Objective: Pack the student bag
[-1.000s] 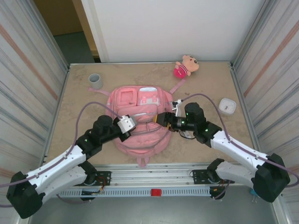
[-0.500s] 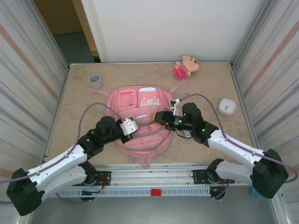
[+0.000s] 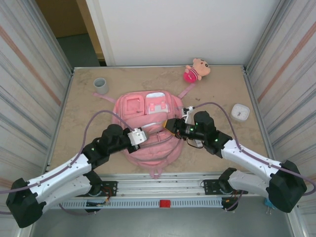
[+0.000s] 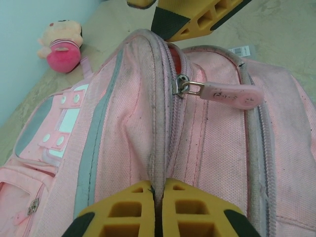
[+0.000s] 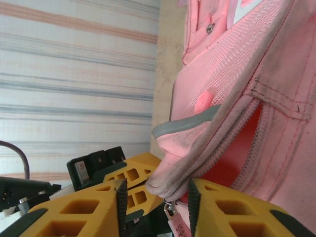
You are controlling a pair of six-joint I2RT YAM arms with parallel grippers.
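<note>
1. Student bag (image 3: 153,148) — large pink backpack lying on the middle of the worktop (image 3: 79,113), front pockets facing up, between my 2 arms. The main zip is partly parted; the right wrist view shows red lining inside the gap.

2. My left gripper (image 4: 157,191) — jaws pressed together, pinching a raised ridge of the bag's fabric beside the zip track.

3. Zip pull (image 4: 229,94) — pink tab on a metal slider, lying across the fabric beyond my left gripper, between the 2 grippers.

4. My right gripper (image 5: 157,186) — jaws part-spread, astride the lip of the bag's opening. The lip lies against 1 finger, with a gap on the other side, so it is not clamped. This gripper faces my left one across the zip, near it.

5. Plush doll (image 3: 197,69) — pink and tan, at the far edge of the worktop, right of centre, beyond the bag's far strap.

6. Grey cup (image 3: 101,85) — upright, far left, near the bag's far corner, not touching it.

7. White square container (image 3: 240,112) — right side of the worktop, well apart from the bag.
</note>
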